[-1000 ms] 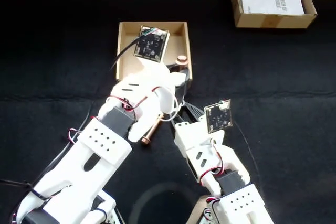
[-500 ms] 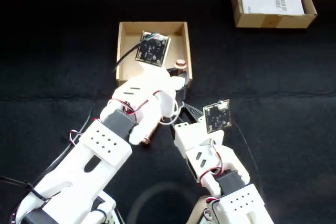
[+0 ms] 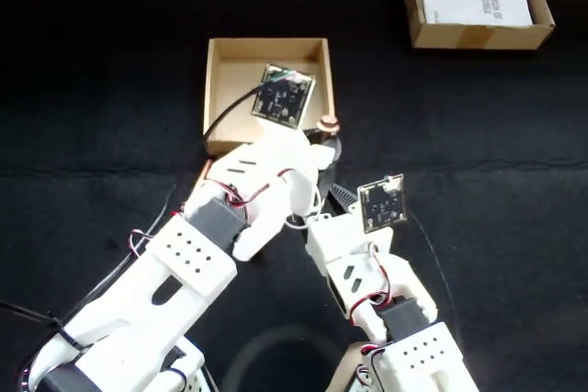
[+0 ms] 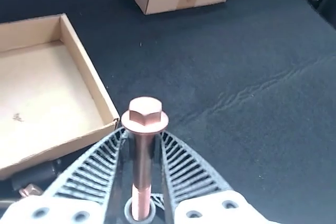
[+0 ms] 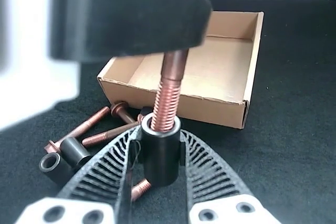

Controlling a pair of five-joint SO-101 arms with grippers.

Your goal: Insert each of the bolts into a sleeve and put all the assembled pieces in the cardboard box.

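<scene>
Black cloth is seen covering the table (image 3: 496,181), above which a copper-coloured bolt (image 4: 144,115) is held upright, head up, in the left claw (image 4: 143,135), its ribbed fingers closed against the shaft. The bolt's threaded end is seated in the mouth of a black sleeve (image 5: 160,156), which is clamped upright between the fingers of the right claw (image 5: 160,140) directly beneath.

From above, the pair is placed just off the near right corner of the open cardboard box (image 3: 248,66), with the bolt head outside the box's right wall.

Several loose bolts (image 5: 86,127) and two loose sleeves (image 5: 73,150) are pictured lying on the cloth just on the near side of the box, close together.

A second, smaller carton (image 3: 478,36) holding a printed sheet is set at the far right of the table, well apart from the arms.
</scene>
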